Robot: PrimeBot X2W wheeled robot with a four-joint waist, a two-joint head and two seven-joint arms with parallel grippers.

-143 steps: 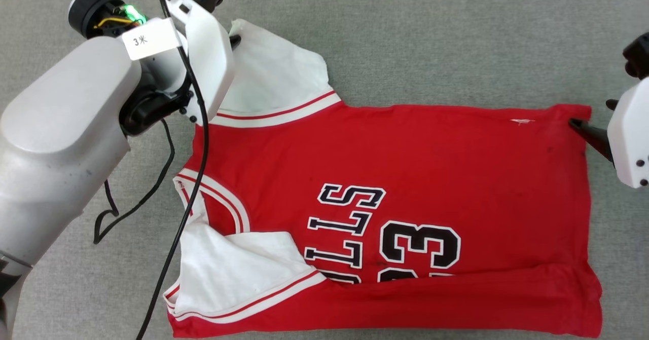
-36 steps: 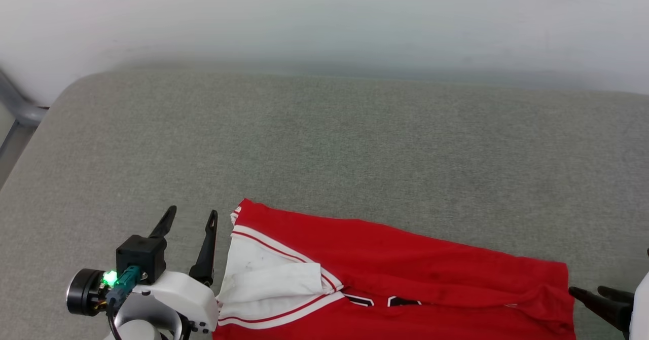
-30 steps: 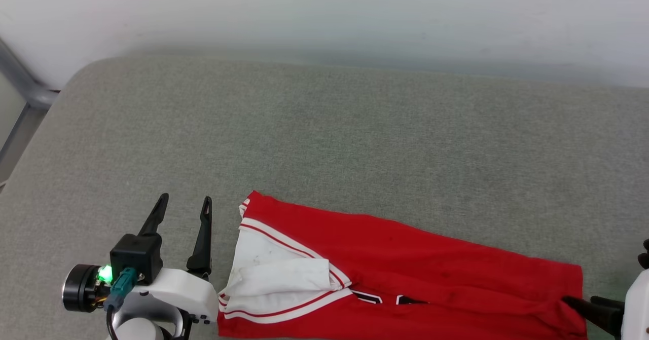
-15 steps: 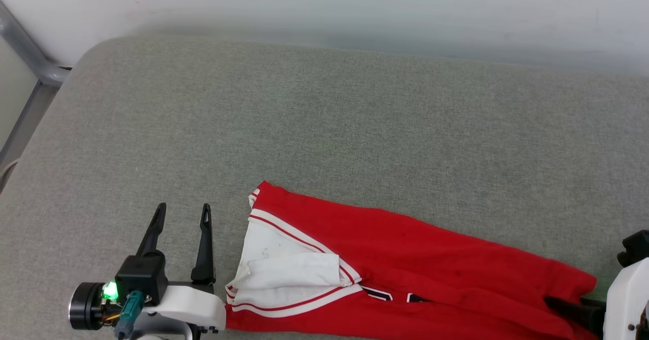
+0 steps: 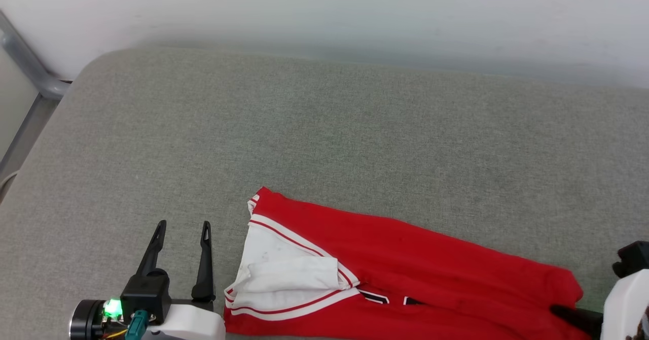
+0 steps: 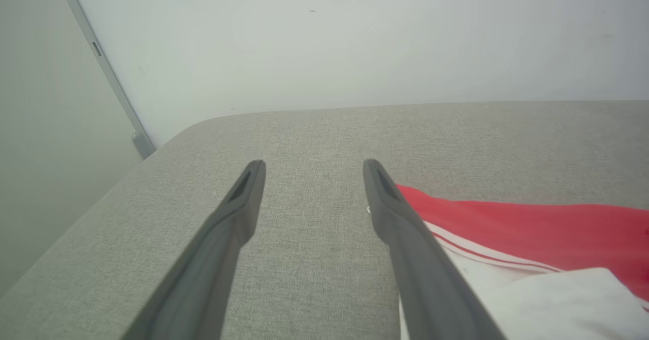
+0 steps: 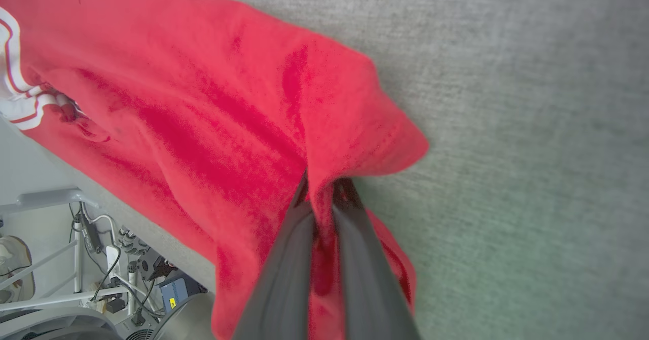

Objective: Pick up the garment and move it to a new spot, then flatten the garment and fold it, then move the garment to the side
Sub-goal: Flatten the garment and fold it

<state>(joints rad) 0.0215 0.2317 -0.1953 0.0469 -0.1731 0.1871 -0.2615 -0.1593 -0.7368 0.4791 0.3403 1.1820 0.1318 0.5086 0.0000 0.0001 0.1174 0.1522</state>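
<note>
The right gripper (image 7: 324,188) has just closed and is now pinching the hem (image 7: 365,142) of the shirt (image 5: 405,259). The left gripper (image 5: 183,224) is hovering wide open and empty, just beside the white sleeve (image 5: 289,274). The shirt is lying folded near the front edge of the grey cushion (image 5: 324,127).

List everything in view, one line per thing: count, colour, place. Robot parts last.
garment: one, red jersey T-shirt with white sleeves, lying at the surface's near edge.
padded surface: one, grey fabric, under the garment.
wall: one, white, behind the surface.
metal rail: one, grey, far left by the wall.
cables and equipment: several, mixed colours, below the surface's edge.
left gripper: one, dark fingers, open, beside the sleeve end.
right gripper: one, dark fingers, shut on the garment's hem corner.
</note>
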